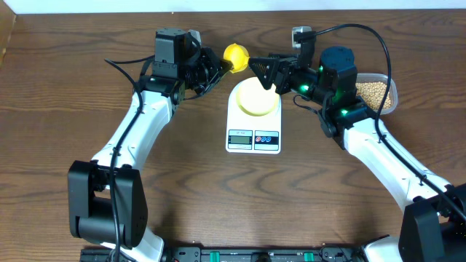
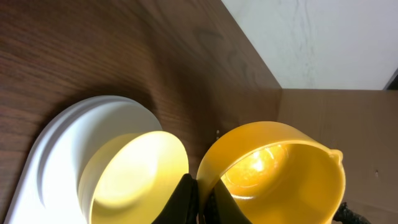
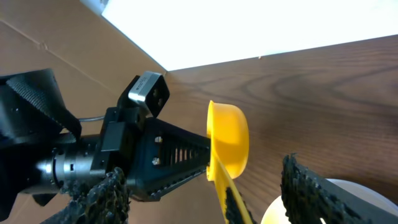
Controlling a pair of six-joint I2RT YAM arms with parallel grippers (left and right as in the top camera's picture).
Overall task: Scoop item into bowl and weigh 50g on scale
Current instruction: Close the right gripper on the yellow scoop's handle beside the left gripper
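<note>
The pale cream bowl [image 1: 257,97] stands on the white scale [image 1: 253,138] and looks empty; both also show in the left wrist view, the bowl [image 2: 134,177] on the scale [image 2: 59,155]. My left gripper [image 1: 222,64] is shut on the rim of the bright yellow scoop [image 1: 235,54], held just behind the scale; in the left wrist view the jaws [image 2: 200,200] pinch the scoop [image 2: 280,171], which is empty. My right gripper [image 1: 263,70] is open, its fingers [image 3: 211,193] on either side of the scoop's handle [image 3: 225,190] without touching it. The beans [image 1: 373,92] lie in the container at the far right.
The clear plastic container [image 1: 393,96] sits behind my right arm near the table's back right. The left gripper body [image 3: 155,155] faces the right one closely over the scoop. A pale wall and cardboard lie beyond the table's back edge.
</note>
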